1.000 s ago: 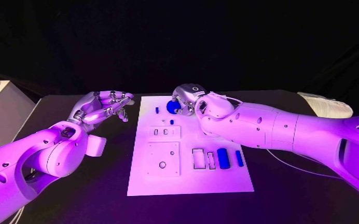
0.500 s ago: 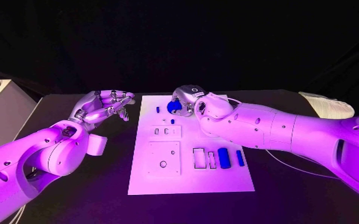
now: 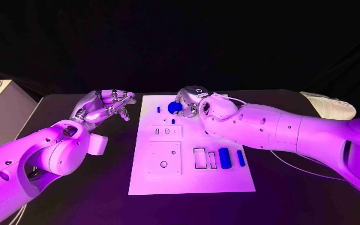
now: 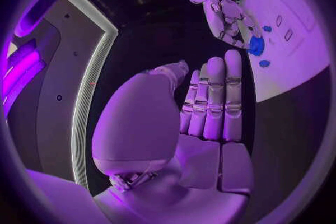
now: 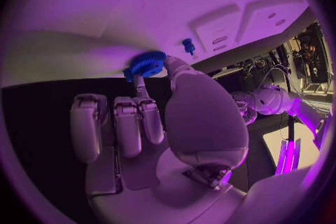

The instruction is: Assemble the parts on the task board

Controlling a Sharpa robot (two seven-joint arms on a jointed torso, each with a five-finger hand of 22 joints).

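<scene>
right hand [image 3: 193,101] is pinching a blue gear [image 3: 175,107] between thumb and a finger at the far end of the board [image 3: 191,180], its other fingers lying straight and together beside the pinch. in the right wrist view the gear [image 5: 146,63] is sitting low over the white surface, near a small blue peg [image 5: 188,45] standing in the board; whether the gear is touching the surface i cannot tell. left hand [image 3: 103,107] is hanging over the black table [image 3: 82,204] just off the board's left edge, holding nothing, fingers loosely curled in the head view and lying straight, side by side, in its own wrist view [image 4: 210,101]. other parts are waiting: 2 small blue pegs [image 3: 159,110] near the far left of the board, and 2 blue bars [image 3: 224,158] lying nearer the robot on the right, beside a rectangular recess [image 3: 200,159]. judging the step as seating the gear on its post. risks: the pinch is taking only the gear's rim, so it may tilt or slip out as it is lowered; if the bore is not lining up with the post, the gear may jam or ride crooked; the hand is hiding only part of the gear from the head camera, so alignment is hard to check; straight fingers may knock the standing peg.
</scene>
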